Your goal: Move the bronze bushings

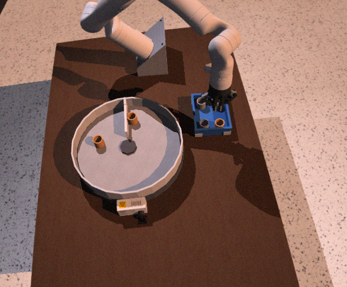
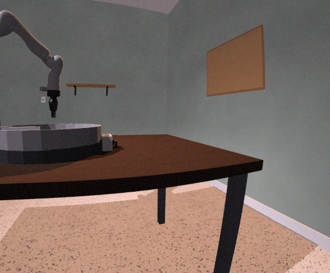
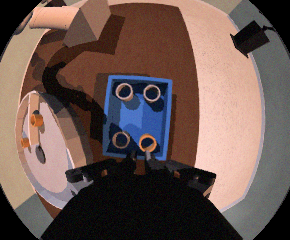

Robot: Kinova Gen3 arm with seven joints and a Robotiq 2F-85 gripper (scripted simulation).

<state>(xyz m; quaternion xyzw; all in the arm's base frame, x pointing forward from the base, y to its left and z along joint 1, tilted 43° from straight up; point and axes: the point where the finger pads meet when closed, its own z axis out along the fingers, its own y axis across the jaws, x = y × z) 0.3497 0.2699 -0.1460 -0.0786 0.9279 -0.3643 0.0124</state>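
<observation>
My gripper [image 1: 219, 108] [image 2: 53, 115] [image 3: 140, 156] is slightly open and empty, pointing down above the blue crate [image 1: 212, 131] [image 3: 169, 112]. One bronze bushing [image 1: 219, 126] [image 3: 155, 144] stands in a crate corner, just beyond the fingertips in the wrist view. A steel bushing [image 1: 200, 124] [image 3: 113, 140] stands beside it. Two more steel bushings stand at the crate's other end; one [image 1: 200, 107] [image 3: 117, 93] shows in both views, the other [image 3: 144, 93] is hidden in the top view. Two bronze bushings [image 1: 132, 121] [image 1: 99, 144] stand upright on the turntable's disc [image 1: 142, 162], clear of its hub [image 1: 128, 147].
A raised wall [image 1: 176, 130] rings the disc. A thin upright divider [image 1: 125, 115] runs from this wall towards the hub, between the two bronze bushings. A white box [image 1: 131, 207] sits at the turntable's front. The arm's wedge mount [image 1: 153, 61] stands at the table's back.
</observation>
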